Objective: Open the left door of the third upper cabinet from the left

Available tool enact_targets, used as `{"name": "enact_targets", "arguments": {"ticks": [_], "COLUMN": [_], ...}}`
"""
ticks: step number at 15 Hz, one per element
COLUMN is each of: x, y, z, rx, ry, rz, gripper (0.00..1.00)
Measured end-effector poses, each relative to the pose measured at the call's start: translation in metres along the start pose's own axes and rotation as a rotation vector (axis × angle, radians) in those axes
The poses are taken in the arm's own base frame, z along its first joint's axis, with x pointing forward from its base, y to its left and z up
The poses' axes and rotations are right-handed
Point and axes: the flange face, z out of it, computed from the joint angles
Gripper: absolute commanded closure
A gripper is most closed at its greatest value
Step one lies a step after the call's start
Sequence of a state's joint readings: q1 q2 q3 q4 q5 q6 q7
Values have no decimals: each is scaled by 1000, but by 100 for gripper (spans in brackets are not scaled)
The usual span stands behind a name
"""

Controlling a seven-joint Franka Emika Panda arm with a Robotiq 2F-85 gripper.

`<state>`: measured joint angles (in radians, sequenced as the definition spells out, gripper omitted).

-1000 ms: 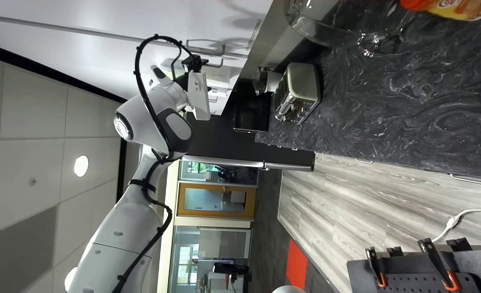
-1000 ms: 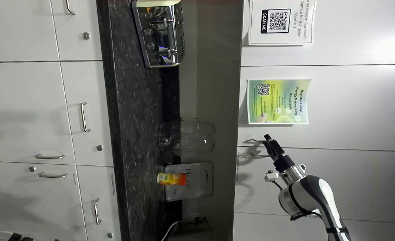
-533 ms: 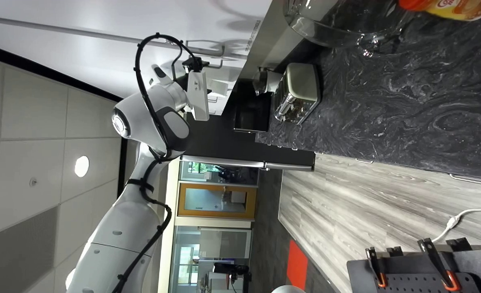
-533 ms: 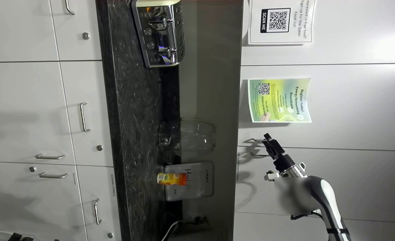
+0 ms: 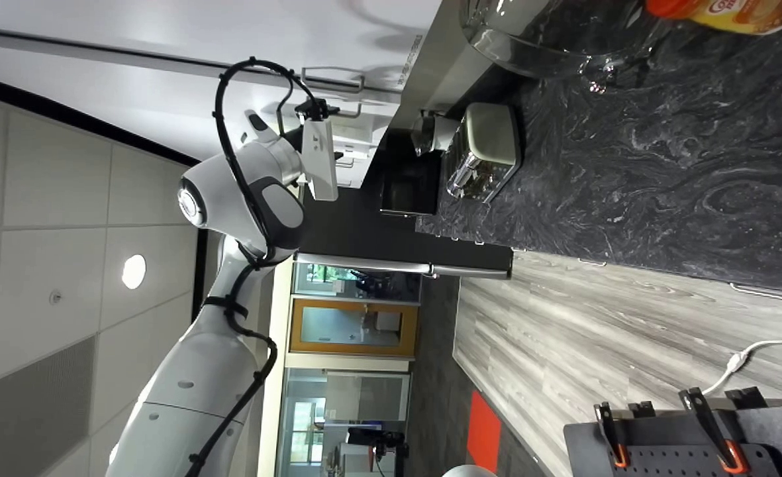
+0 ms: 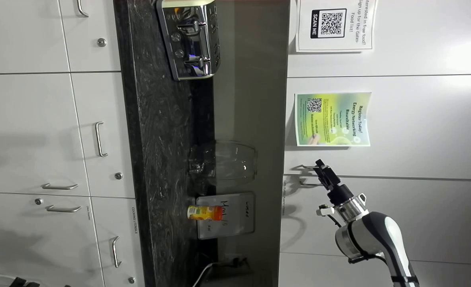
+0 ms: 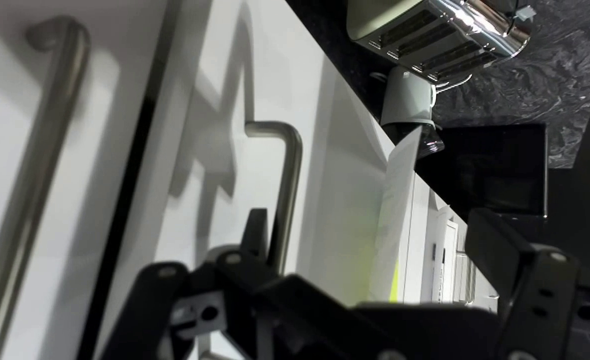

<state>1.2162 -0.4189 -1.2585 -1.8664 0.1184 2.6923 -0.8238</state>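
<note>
The gripper (image 7: 372,225) is holding its fingers (image 7: 258,232) apart, the wrist view's nine-o'clock one sitting behind the handle (image 7: 290,185) of the left door (image 6: 399,129), likely for pulling outward.

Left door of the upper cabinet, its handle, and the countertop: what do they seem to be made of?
Left door: probably laminate or painted board; smooth, flat white face, core not shown.
Handle: metal, likely brushed steel; soft grey sheen along the bent bar.
Countertop: dark with pale swirls; stone or stone-look laminate, I cannot tell which.

left door (image 5: 159,105) ajar, robot arm (image 5: 208,358) beside
</note>
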Motion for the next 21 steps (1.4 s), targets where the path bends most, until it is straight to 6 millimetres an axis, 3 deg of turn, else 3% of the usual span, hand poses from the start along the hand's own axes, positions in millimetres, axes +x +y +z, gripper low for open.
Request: {"name": "enact_targets", "arguments": {"ticks": [14,21], "x": [1,-14], "y": [-47,-82], "z": [-10,2], "rx": [0,-176], "ry": [-22,85], "rz": [-77,-93], "gripper": [0,0]}}
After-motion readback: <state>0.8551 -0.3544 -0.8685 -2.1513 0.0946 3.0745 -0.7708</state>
